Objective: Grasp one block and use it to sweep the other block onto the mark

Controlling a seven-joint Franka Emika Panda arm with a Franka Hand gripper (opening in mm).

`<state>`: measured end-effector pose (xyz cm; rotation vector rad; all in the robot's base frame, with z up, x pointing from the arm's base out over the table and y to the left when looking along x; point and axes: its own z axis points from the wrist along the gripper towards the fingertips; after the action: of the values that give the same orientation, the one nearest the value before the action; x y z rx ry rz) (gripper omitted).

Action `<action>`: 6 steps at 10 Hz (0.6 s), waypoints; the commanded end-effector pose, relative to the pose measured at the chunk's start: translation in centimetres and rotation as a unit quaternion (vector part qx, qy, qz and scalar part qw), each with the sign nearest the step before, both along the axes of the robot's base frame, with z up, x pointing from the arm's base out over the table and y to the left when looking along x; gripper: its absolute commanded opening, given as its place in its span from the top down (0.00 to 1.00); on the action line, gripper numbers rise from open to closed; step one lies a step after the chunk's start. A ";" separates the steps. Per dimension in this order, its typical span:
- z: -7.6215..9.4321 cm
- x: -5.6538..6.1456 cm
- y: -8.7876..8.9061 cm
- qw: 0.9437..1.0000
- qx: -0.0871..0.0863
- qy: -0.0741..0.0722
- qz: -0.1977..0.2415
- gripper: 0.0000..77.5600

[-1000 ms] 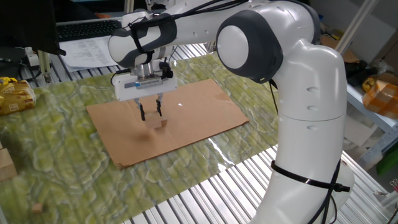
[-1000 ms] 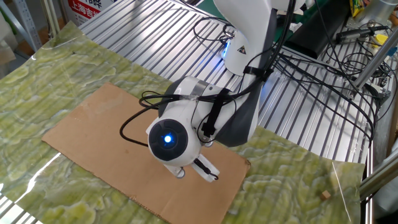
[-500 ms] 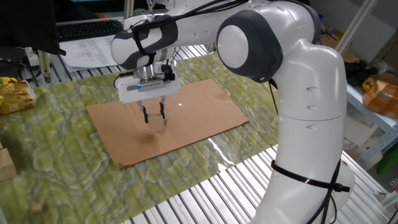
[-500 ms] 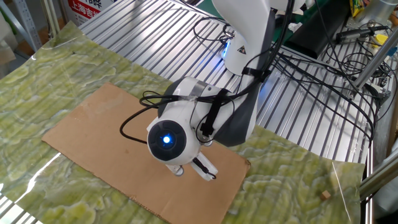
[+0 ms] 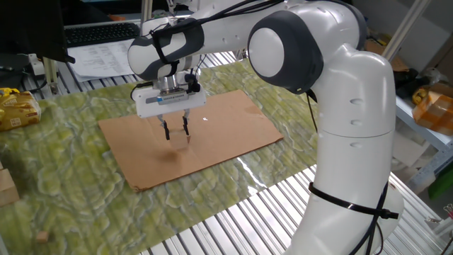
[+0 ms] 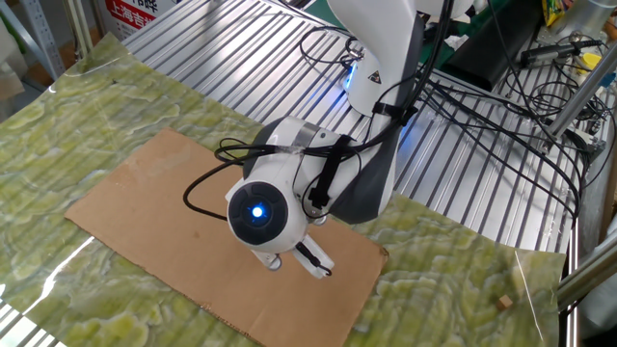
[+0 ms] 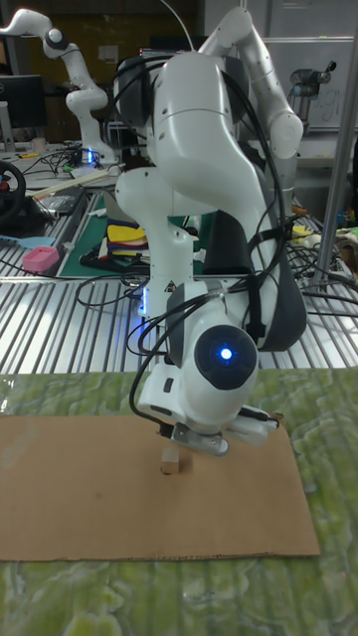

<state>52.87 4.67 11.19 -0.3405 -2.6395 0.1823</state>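
The larger tan cube (image 5: pixel 187 139) (image 7: pixel 174 461) shows right at the tip of my gripper's right finger, with the brown cardboard around it. My gripper (image 5: pixel 175 132) points down at a slant over the cardboard. Its fingers stand apart. I cannot tell whether the finger touches the cube, or whether the cube is held. A smaller tan cube (image 5: pixel 42 236) (image 6: pixel 502 302) lies far off on the green mat, away from the cardboard. The mark does not show in any view. In the other fixed view the arm's wrist (image 6: pixel 255 214) hides the cube.
The cardboard lies on a green patterned mat (image 5: pixel 71 156) over a slatted metal table (image 5: pixel 233 219). A yellow packet (image 5: pixel 14 106) and a cardboard box corner (image 5: pixel 6 185) sit at the left. Papers and a keyboard (image 5: pixel 99 32) lie behind. Cables (image 6: pixel 501 87) trail across the table.
The gripper has shifted slightly to the right over the cardboard, and the larger cube has shifted slightly with it. The finger gap looks unchanged.
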 end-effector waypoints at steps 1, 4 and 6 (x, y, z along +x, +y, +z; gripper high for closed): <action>0.2 0.1 0.0 1.000 -0.006 -0.004 -0.006 0.98; 0.2 0.2 -0.1 1.000 -0.006 -0.006 -0.007 0.98; 0.2 0.3 -0.1 1.000 -0.008 -0.013 -0.009 0.98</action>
<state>53.04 4.62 11.24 -0.3707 -2.6552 0.1943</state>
